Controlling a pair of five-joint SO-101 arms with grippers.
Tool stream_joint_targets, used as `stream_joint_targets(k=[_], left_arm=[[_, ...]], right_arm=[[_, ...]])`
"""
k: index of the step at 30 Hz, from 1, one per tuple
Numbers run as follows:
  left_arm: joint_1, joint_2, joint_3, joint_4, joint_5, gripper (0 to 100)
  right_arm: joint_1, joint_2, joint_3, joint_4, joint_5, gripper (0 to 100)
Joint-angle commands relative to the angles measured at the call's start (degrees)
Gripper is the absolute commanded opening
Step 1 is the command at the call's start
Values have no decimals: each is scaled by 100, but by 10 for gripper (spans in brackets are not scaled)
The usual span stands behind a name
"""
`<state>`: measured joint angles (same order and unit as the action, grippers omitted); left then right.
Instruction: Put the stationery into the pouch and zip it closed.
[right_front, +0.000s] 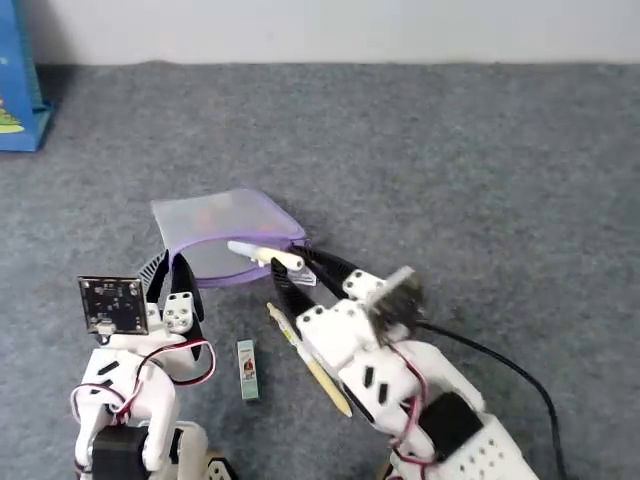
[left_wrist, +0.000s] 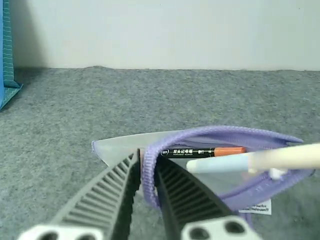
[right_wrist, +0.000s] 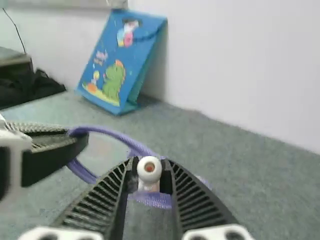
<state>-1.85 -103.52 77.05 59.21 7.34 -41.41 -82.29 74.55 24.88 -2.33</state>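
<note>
A translucent purple pouch (right_front: 225, 232) lies open on the grey carpet. My left gripper (right_front: 172, 264) is shut on its near rim (left_wrist: 148, 175), holding the mouth up. Inside lies a black pen with an orange cap (left_wrist: 200, 151). My right gripper (right_front: 288, 256) is shut on a white marker (right_front: 262, 252), whose tip reaches over the pouch mouth (left_wrist: 260, 159). The right wrist view shows the marker end-on (right_wrist: 149, 170) between the fingers, with the pouch rim (right_wrist: 102, 135) beyond. A yellow pencil (right_front: 310, 362) and a small green eraser (right_front: 247, 369) lie on the carpet between the arms.
A blue gift bag (right_front: 18, 85) leans against the wall at the far left (right_wrist: 122, 60). A white tag (left_wrist: 259, 206) hangs from the pouch. Open carpet stretches behind and to the right of the pouch.
</note>
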Motion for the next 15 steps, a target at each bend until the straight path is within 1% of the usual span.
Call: stream_joint_targets(k=[1,4,7,11,13,15], left_arm=[[53,-97,-338,9,-88,12],[53,-97,-330,9,-97,12],[44,-97,-330,9,-97,12],[0,-97,-330,9,-97,12],[0,-97,-330,9,-97,12],[0,-97,-330,9,-97,12]], right_arm=[[-40,813,-325,-242,26,8],[-22,1631,-765,-233,-18,9],[-22,2396,-1213,-233,-237,9],[-48,3196,-1679,-84,-132,11],[-48,3424,-1908,163,-132,46],[-48,3477,-2075,523,-141,125]])
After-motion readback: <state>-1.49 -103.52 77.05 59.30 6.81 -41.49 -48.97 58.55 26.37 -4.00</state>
